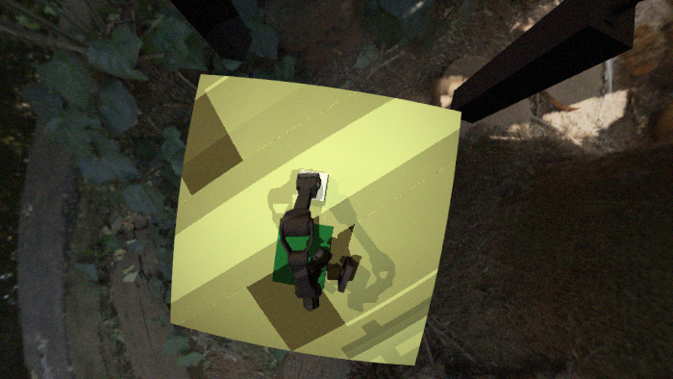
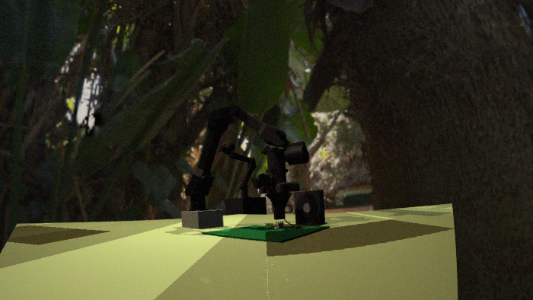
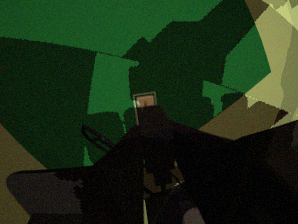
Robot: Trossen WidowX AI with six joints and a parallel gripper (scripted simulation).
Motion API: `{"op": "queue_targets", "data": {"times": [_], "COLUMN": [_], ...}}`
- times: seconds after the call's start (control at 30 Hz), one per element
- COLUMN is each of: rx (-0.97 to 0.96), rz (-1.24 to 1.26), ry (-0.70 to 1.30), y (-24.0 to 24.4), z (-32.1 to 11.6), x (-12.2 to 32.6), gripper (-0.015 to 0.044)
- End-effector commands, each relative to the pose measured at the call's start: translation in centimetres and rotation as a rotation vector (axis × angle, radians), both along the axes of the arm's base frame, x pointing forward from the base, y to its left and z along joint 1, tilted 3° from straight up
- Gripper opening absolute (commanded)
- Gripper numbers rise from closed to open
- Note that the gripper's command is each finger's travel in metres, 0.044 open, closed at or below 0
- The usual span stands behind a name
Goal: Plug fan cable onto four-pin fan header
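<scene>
end effector [image 1: 321,260] [image 2: 279,217] [image 3: 152,128]: plug being held, narrowly | cable [image 2: 292,225] [image 3: 98,138]: seemingly light, being bent easily | grip: stiff housing being favoured

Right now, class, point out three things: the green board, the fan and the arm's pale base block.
Green board [image 1: 300,244] [image 2: 244,233] [image 3: 60,20]: top, exterior and wrist views; its flat upper face.
Fan [image 2: 317,207]: exterior view; its square frame.
Pale base block [image 1: 323,189] [image 2: 202,219]: top view, upper face; exterior view, side.
</scene>
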State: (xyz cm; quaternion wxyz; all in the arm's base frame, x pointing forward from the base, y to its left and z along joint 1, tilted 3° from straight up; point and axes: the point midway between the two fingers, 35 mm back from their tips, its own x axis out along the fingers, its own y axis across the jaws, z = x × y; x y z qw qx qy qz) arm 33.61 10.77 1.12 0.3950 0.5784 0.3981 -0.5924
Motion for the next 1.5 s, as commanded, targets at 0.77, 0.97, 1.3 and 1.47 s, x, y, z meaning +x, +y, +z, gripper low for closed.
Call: {"op": "queue_targets", "data": {"times": [0.77, 0.97, 1.3, 1.47], "rx": [0.005, 0.005, 0.005, 0.005], "rz": [-0.009, -0.008, -0.008, -0.008], "ry": [-0.002, -0.002, -0.002, -0.002], "y": [-0.01, -0.01, -0.02, -0.02], "z": [-0.38, -0.52, -0.76, -0.88], "x": [-0.11, -0.10, -0.11, -0.11], "gripper": [0.0000, 0.0000, 0.0000, 0.0000]}}
